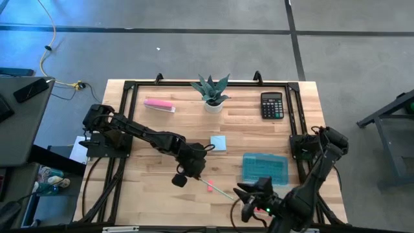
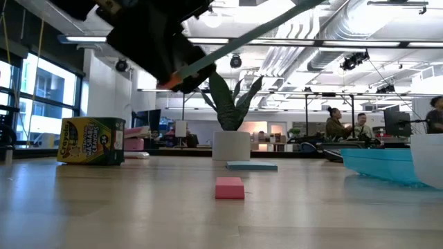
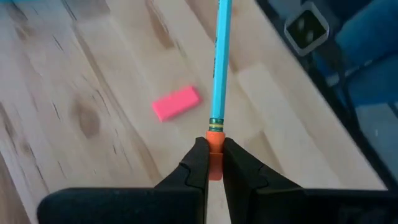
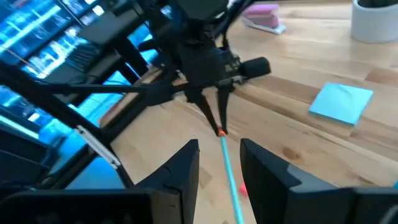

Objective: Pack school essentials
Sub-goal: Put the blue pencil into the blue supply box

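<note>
Pencil (image 3: 220,62), teal-green with an orange eraser end, is off the surface (image 1: 162,155), pinched by its eraser end in the left claw (image 3: 213,163), which is clenched on it; it angles out over the pink eraser (image 3: 176,102) lying on the wood. From above, that pencil sits just front-left of the blue tray (image 1: 264,168), tip pointing toward the right claw (image 4: 219,163). Right claw is spread, fingers still short of the pencil's free end, not closed on it; looks like a handover or a guided drop, can't tell which. Judgement: the step is getting the pencil into the tray. To do it well: keep the left grip firm, since a hold on the eraser tip alone gives a long lever and the pencil may swing. If handing over, the right claw should close mid-shaft before the left lets go. Lay the pencil flat along the tray's long side, low before release, so it doesn't bounce out. Light blue notepad (image 1: 218,143) lies just behind-left of the tray, still unpacked. Calculator (image 1: 272,105) and plant pot (image 1: 212,103) sit well behind the tray, pink bar (image 1: 159,104) further left of it, crayon box (image 2: 91,140) visible in the low view.
</note>
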You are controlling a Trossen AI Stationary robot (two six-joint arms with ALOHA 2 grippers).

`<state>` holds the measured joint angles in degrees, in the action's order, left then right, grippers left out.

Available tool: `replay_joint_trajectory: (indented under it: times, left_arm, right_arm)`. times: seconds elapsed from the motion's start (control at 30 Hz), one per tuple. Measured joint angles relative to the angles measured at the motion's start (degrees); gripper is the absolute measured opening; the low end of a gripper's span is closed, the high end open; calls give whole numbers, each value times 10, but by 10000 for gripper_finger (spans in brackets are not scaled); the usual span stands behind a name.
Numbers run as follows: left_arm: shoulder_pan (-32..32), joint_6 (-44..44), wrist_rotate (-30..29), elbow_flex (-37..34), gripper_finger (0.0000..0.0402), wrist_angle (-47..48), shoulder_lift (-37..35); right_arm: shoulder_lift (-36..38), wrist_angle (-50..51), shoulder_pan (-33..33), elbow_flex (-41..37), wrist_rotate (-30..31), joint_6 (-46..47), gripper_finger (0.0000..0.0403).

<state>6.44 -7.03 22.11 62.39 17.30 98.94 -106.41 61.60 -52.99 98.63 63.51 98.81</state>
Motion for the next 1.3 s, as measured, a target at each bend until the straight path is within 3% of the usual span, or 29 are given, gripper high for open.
replay_joint_trajectory:
  times: [0.2,0.5,1.0,1.3]
  left_arm:
    - [0,57,0,0,17,-65,0]
    - [0,128,-4,0,17,-147,0]
    - [0,259,-6,0,17,-349,0]
    - [0,290,-19,0,17,-376,0]
  right_arm:
    - [0,1,-27,0,51,0,108]
    - [19,3,-71,0,232,-40,108]
    - [65,-1,-79,0,250,-89,115]
    - [122,-2,-79,0,240,-187,191]
